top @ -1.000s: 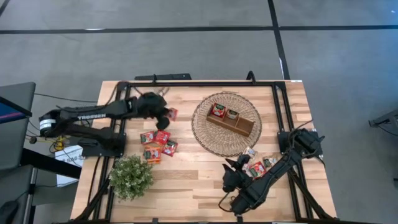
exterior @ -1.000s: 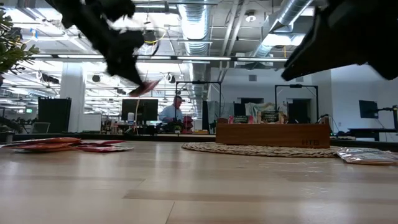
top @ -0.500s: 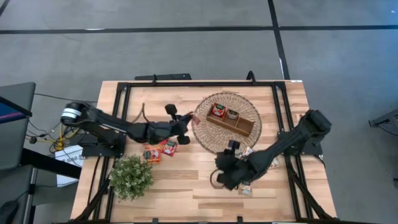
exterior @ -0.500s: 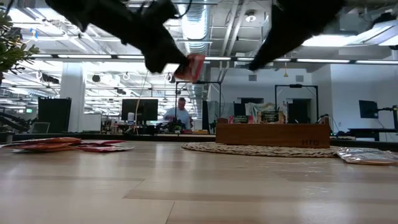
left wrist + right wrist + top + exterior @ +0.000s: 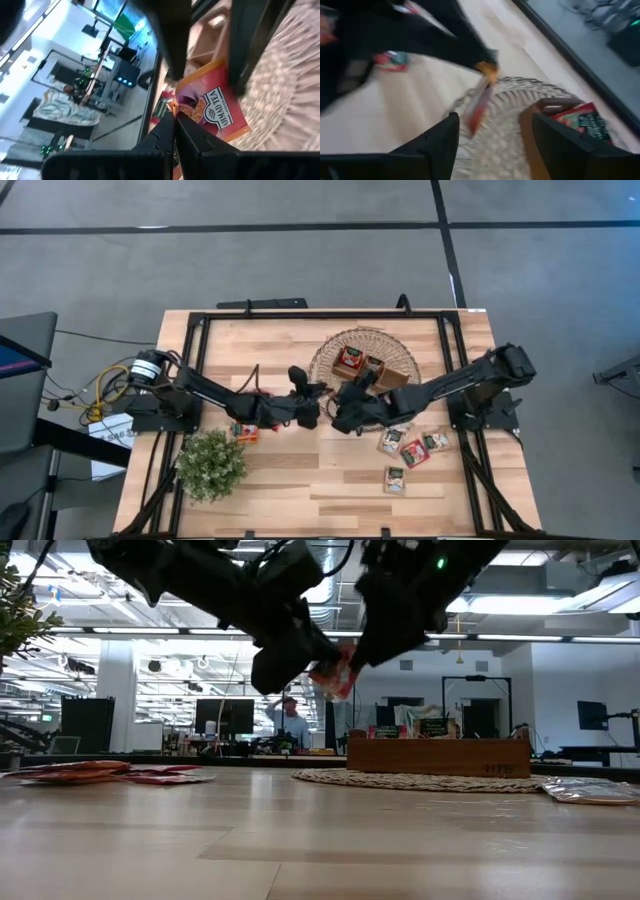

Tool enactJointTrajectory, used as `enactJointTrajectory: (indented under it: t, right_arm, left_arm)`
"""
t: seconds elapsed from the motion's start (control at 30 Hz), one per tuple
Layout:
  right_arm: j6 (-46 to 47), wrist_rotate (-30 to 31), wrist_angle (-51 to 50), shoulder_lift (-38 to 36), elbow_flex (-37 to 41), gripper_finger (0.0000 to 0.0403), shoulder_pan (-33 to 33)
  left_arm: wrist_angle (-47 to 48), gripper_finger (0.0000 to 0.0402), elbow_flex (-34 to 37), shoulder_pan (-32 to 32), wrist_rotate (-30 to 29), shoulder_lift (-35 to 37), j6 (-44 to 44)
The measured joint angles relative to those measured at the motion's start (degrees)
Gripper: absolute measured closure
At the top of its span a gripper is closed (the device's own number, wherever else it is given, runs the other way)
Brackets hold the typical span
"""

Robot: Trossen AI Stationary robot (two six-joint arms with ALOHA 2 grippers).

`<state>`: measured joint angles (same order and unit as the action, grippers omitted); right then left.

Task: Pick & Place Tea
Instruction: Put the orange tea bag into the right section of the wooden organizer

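My left gripper (image 5: 320,402) reaches over the table's middle, beside the woven mat (image 5: 330,350), shut on a red tea sachet (image 5: 215,107). The sachet hangs in the air in the low view (image 5: 335,672). My right gripper (image 5: 495,120) comes from the table's right and faces it, open. Its fingers stand on either side of the sachet (image 5: 479,105); whether they touch it I cannot tell. More sachets lie in a pile at the left (image 5: 245,430) and scattered at the right (image 5: 412,448). Two stand in the wooden tray (image 5: 385,378). My left gripper pinches the red sachet by one corner (image 5: 182,114) between its two fingertips. The fingers come about level from the table's left. The sachet sticks out beyond the fingertips, tilted on edge, lifted clear above the table and mat.
A potted plant (image 5: 212,465) stands at the near left. The round woven mat with the tray lies at the far middle. One sachet (image 5: 395,478) lies alone toward the near edge. Bare wood shows along the near middle.
My left gripper has swung toward the table's right with the red sachet, staying at about the same height and rolling, so the sachet now stands on edge. My right gripper has left the sachets at the near right and come up toward the table's middle, meeting the left gripper.
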<state>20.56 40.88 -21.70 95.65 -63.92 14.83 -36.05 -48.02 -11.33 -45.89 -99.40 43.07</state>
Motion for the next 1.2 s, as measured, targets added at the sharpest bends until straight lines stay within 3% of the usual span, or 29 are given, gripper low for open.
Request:
enactJointTrajectory:
  t: [0.23, 0.53, 0.63, 0.77, 0.83, 0.9, 1.0, 1.1, 1.2]
  right_arm:
    - [-6.00, 2.52, 4.87, 2.30, -0.02, 0.0215, 1.07]
    - [-5.94, -0.57, 5.08, 1.98, -0.07, 0.0389, 0.81]
    - [-2.94, -0.07, 3.63, 2.14, -0.08, 0.0385, 0.91]
    - [0.72, 2.06, 2.01, 1.63, 3.96, 0.0396, 2.54]
    - [3.49, 2.92, 2.90, -0.13, 6.72, 0.0394, 3.71]
    - [5.29, 4.10, 4.70, -2.80, 9.81, 0.0390, 5.11]
    - [6.35, 7.17, 8.76, -7.87, 15.28, 0.0395, 8.01]
    - [3.41, 10.84, 16.44, -13.92, 20.51, 0.0398, 11.22]
    - [-3.24, 13.52, 27.07, -17.89, 25.74, 0.0392, 14.08]
  left_arm:
    - [1.50, 0.0401, -0.64, -1.47, 0.81, 0.00, 0.02]
    - [1.29, 0.0391, -0.62, -1.55, 1.12, 0.09, -0.20]
    - [1.48, 0.0360, -0.60, -1.55, -0.86, 0.81, -0.22]
    - [1.78, 0.0291, -0.64, -1.23, -11.26, 3.34, -1.65]
    - [6.77, 0.0252, -0.62, -0.56, -12.36, 5.21, -5.21]
    - [12.42, 0.0218, -0.66, 0.49, -7.98, 6.70, -11.24]
    - [18.89, 0.0188, -0.57, 2.69, 7.03, 7.92, -19.57]
    - [16.63, 0.0181, -0.55, 4.77, 21.96, 7.47, -23.32]
    - [8.34, 0.0183, -0.62, 6.18, 28.56, 5.88, -26.22]
